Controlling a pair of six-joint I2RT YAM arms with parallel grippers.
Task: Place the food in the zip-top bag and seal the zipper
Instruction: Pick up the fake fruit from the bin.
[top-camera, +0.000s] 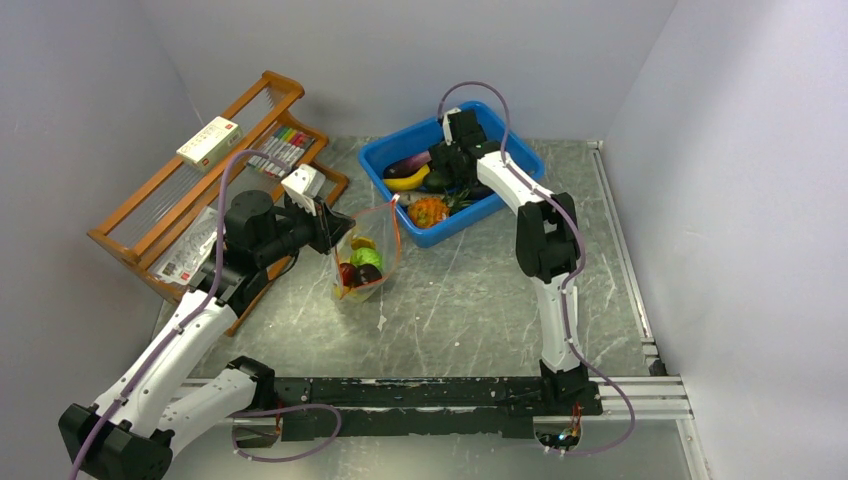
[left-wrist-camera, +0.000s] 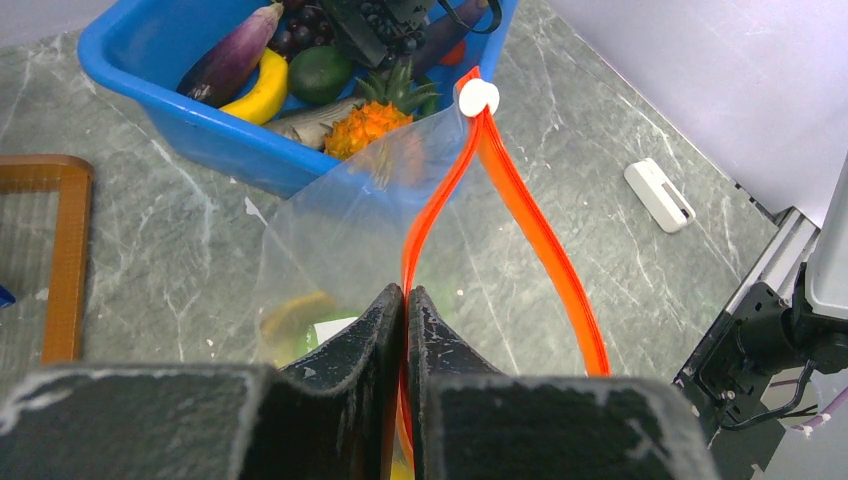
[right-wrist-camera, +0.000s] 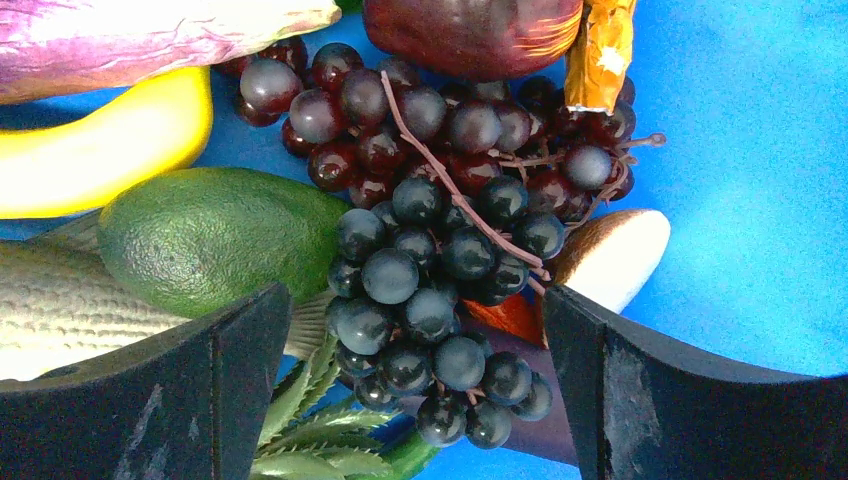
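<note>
The clear zip-top bag (top-camera: 366, 262) hangs upright over the table with its mouth open. Inside it lie a green piece (top-camera: 366, 257) and a red piece (top-camera: 347, 272). My left gripper (top-camera: 335, 232) (left-wrist-camera: 405, 292) is shut on one side of the red-orange zipper (left-wrist-camera: 545, 250), whose white slider (left-wrist-camera: 478, 97) sits at the far end. My right gripper (top-camera: 450, 170) (right-wrist-camera: 415, 310) is down in the blue bin (top-camera: 385, 155), open, with its fingers either side of a dark grape cluster (right-wrist-camera: 440, 250). Beside the grapes lie a green avocado (right-wrist-camera: 215, 235), a yellow banana (right-wrist-camera: 100, 150) and a purple eggplant (right-wrist-camera: 130, 40).
The bin also holds an orange pineapple (top-camera: 428, 211) and a grey fish (right-wrist-camera: 60, 310). A wooden rack (top-camera: 150, 215) with a box (top-camera: 210, 142) and markers (top-camera: 285, 150) stands at the left. A small white object (left-wrist-camera: 659, 195) lies on the table. A metal rail (top-camera: 625, 260) runs along the right.
</note>
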